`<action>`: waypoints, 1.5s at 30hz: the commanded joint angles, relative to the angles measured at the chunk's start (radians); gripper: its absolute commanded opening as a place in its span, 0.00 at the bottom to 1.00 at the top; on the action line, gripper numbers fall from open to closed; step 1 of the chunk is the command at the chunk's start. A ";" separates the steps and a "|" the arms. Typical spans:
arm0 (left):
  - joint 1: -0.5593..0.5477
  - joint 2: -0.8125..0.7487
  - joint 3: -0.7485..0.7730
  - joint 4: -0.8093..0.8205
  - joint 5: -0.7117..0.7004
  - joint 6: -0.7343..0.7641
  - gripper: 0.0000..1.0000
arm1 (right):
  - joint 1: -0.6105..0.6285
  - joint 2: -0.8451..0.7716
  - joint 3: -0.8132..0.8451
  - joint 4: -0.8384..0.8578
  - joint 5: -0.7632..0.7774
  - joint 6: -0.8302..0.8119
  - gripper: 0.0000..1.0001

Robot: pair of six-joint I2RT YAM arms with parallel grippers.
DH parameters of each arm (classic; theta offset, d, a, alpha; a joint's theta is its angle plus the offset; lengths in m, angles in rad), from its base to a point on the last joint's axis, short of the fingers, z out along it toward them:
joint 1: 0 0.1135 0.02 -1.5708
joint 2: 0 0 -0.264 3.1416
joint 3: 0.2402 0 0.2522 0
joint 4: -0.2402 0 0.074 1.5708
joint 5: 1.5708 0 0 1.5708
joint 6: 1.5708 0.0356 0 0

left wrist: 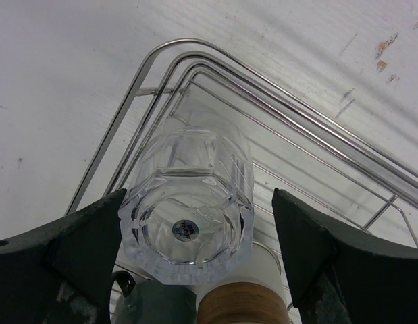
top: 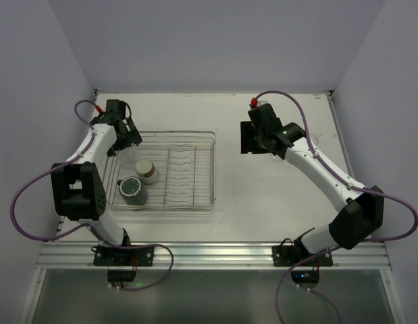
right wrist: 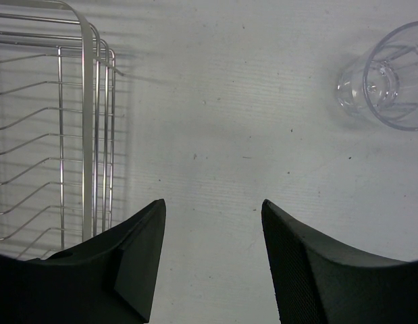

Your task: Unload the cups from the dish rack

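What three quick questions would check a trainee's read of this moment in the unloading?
1. True or false: the right gripper is holding a cup.
2. What sits between the fingers of the left gripper? A) a clear tumbler B) the cream cup C) the dark mug
3. Fill in: outside the dish rack, ____ cups show on the table.

Key: 1 false, nothing is between its fingers. 2 A. 3 two, both clear, one of them seen in the right wrist view.
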 commanded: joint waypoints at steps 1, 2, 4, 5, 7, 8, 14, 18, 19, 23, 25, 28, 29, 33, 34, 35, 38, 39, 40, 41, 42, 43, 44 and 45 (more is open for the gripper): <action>0.015 -0.006 0.010 0.037 0.006 0.024 0.88 | 0.004 0.002 0.005 0.028 -0.011 -0.006 0.61; 0.017 -0.002 0.014 0.042 0.009 0.024 0.86 | 0.004 0.004 0.002 0.028 -0.011 -0.006 0.61; 0.020 0.010 0.018 0.043 0.017 0.029 0.76 | 0.004 0.001 -0.001 0.024 -0.011 -0.006 0.61; 0.020 0.011 0.018 0.042 0.018 0.029 0.69 | 0.004 -0.002 -0.003 0.024 -0.008 -0.006 0.61; 0.020 0.010 0.018 0.046 0.021 0.035 0.47 | 0.004 -0.008 -0.001 0.026 -0.001 -0.006 0.61; 0.020 0.007 0.020 0.045 0.023 0.036 0.37 | 0.004 -0.009 0.000 0.024 -0.001 -0.006 0.61; 0.014 -0.071 0.043 0.010 0.023 0.049 0.00 | 0.004 -0.002 0.035 0.009 -0.022 0.004 0.61; -0.009 -0.169 0.115 -0.052 0.059 0.049 0.00 | 0.004 -0.001 0.078 -0.008 -0.046 0.011 0.62; -0.041 -0.185 0.136 -0.066 0.064 0.047 0.00 | 0.004 0.001 0.089 -0.012 -0.051 0.013 0.62; -0.094 -0.249 0.245 -0.122 0.139 0.040 0.00 | 0.000 0.005 0.140 -0.025 -0.108 0.019 0.62; -0.110 -0.298 0.271 -0.104 0.243 0.038 0.00 | -0.013 0.010 0.160 -0.025 -0.204 0.027 0.63; -0.129 -0.372 0.209 0.055 0.457 0.026 0.00 | -0.031 0.004 0.166 -0.005 -0.338 0.046 0.63; -0.146 -0.390 0.180 0.090 0.489 0.020 0.00 | -0.048 -0.001 0.154 0.009 -0.388 0.063 0.63; -0.166 -0.469 0.043 0.242 0.625 -0.043 0.00 | -0.105 -0.051 0.079 0.171 -0.667 0.140 0.60; -0.172 -0.484 -0.015 0.328 0.685 -0.057 0.00 | -0.127 -0.079 0.036 0.255 -0.774 0.181 0.58; -0.175 -0.499 -0.049 0.380 0.714 -0.072 0.00 | -0.140 -0.091 0.035 0.256 -0.834 0.206 0.58; -0.186 -0.559 -0.173 0.584 0.823 -0.160 0.00 | -0.180 -0.096 -0.032 0.417 -1.050 0.304 0.58; -0.190 -0.579 -0.198 0.632 0.855 -0.199 0.00 | -0.184 -0.091 -0.037 0.482 -1.091 0.324 0.58; -0.195 -0.587 -0.218 0.698 0.868 -0.216 0.00 | -0.189 -0.081 -0.040 0.512 -1.125 0.345 0.58; -0.199 -0.591 -0.245 0.747 0.882 -0.232 0.00 | -0.192 -0.078 -0.047 0.571 -1.166 0.385 0.58; -0.203 -0.604 -0.258 0.775 0.901 -0.258 0.00 | -0.194 -0.071 -0.055 0.612 -1.189 0.408 0.58; -0.206 -0.608 -0.269 0.831 0.911 -0.272 0.00 | -0.194 -0.065 -0.064 0.659 -1.217 0.439 0.58; -0.209 -0.613 -0.291 0.859 0.917 -0.284 0.00 | -0.192 -0.049 -0.090 0.763 -1.269 0.517 0.58; -0.212 -0.619 -0.301 0.885 0.929 -0.314 0.00 | -0.194 -0.039 -0.106 0.837 -1.290 0.558 0.58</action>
